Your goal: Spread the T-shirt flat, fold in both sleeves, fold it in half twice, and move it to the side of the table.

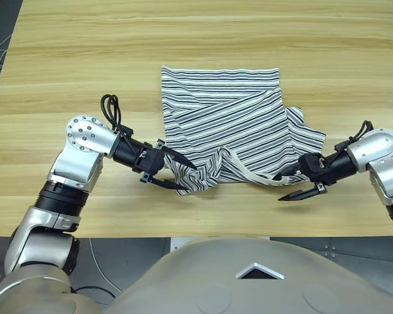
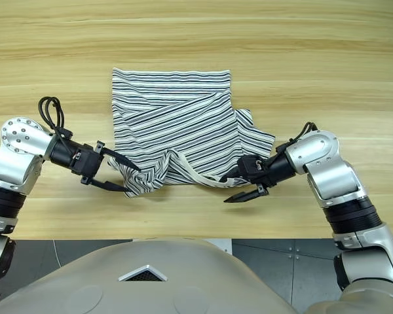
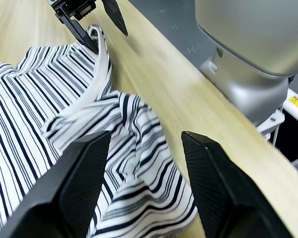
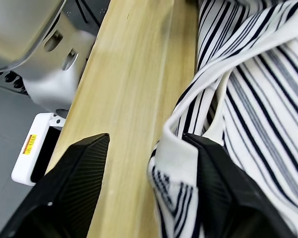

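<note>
The black-and-white striped T-shirt [image 1: 226, 114] lies rumpled on the wooden table [image 1: 72, 72], its far part flat and its near edge bunched. My left gripper [image 1: 192, 178] is open at the shirt's near left corner, and the bunched cloth [image 3: 139, 129] lies between its fingers. My right gripper [image 1: 278, 188] is open at the near right side. The white collar band [image 4: 181, 148] rests between its fingers, and this band [image 1: 257, 176] trails from the shirt toward that gripper. A sleeve [image 1: 308, 134] sticks out on the right.
The table's front edge [image 1: 249, 230] runs on the near side of both grippers. Bare wood stretches to the left [image 1: 46, 118], to the far side [image 1: 216, 33] and to the right [image 1: 367, 85] of the shirt.
</note>
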`<state>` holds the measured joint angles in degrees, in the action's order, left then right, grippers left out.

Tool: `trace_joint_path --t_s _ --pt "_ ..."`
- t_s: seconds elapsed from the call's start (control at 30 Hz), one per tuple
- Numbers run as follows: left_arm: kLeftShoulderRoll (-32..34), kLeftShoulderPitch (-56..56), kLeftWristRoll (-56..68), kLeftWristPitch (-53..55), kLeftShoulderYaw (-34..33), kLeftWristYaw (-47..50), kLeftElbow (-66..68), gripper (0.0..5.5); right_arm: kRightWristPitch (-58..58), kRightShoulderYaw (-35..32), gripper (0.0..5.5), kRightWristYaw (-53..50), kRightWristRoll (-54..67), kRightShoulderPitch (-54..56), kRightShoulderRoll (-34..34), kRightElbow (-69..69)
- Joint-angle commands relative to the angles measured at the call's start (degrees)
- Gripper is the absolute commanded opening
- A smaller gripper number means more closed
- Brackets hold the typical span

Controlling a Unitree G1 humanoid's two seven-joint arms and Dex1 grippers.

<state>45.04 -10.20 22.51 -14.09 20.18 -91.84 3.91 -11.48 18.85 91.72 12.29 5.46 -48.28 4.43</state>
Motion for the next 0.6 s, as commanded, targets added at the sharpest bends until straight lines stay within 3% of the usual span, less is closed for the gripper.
trace_joint_path --t_s 0.03,0.13,0.23,0.47,0.6 --pt "3.8 -1.6 9.3 2.6 0.7 -0.6 -3.9 3.22 -1.8 0.0 3.39 0.7 3.5 2.8 -2.5 0.8" --pt "2.7 -3.9 15.3 4.5 -1.9 -0.6 -3.9 3.64 -5.8 -2.2 4.00 0.8 14.5 7.1 -3.2 0.9" --pt "-0.6 -7.9 21.7 13.0 -5.9 -0.2 -0.5 3.64 -11.8 -7.4 4.05 0.8 29.3 14.6 -0.6 -3.5" --pt "-10.0 -11.9 5.8 4.1 -5.8 4.4 10.9 3.64 7.8 -9.5 4.05 -12.2 14.1 30.0 17.6 -32.3" --pt "-16.3 -20.9 -10.6 -5.6 -6.5 22.0 26.8 3.64 19.7 -8.6 4.05 -19.3 4.9 36.5 24.5 -46.5"
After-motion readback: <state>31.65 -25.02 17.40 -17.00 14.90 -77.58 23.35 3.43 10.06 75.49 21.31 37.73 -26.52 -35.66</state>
